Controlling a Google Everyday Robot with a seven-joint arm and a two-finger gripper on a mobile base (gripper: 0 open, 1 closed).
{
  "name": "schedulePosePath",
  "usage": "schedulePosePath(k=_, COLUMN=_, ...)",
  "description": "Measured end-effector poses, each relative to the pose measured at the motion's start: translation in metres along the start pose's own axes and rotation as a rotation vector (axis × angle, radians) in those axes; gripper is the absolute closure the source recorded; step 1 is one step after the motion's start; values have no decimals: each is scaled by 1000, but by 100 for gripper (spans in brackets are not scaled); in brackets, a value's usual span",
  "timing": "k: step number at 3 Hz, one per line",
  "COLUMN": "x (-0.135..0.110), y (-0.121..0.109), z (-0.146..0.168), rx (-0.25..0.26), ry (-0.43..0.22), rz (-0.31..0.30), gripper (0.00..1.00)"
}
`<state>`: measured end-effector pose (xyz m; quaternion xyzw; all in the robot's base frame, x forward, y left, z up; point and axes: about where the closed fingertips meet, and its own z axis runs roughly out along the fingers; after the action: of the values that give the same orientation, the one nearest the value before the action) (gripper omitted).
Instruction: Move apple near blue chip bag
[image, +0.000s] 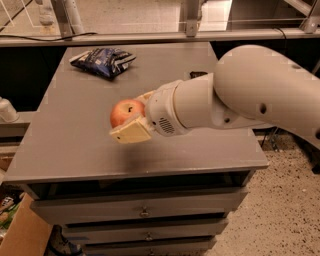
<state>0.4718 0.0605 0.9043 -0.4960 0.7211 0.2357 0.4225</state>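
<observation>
The red-orange apple (125, 111) is held between the cream fingers (131, 133) of my gripper (131, 119), lifted a little above the grey table top (75, 145), with its shadow below. The gripper is shut on the apple near the table's middle. The dark blue chip bag (103, 60) lies flat at the far left of the table, well apart from the apple. My white arm (240, 95) reaches in from the right.
A small dark object (199, 74) peeks out behind the arm on the table. Drawers (145, 212) sit under the table top. A cardboard box (20, 235) stands on the floor at lower left. A rail (150, 37) runs behind the table.
</observation>
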Motion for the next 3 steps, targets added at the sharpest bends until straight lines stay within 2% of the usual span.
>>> schedulePosePath(k=1, x=0, y=0, z=0, rx=0, ry=0, rz=0, gripper=100)
schedulePosePath(k=2, x=-3, y=-30, z=6, rx=18, ry=-3, rz=-19, gripper=100)
schedulePosePath(k=3, x=-4, y=-82, z=31, rx=33, ry=8, rz=-30, gripper=100)
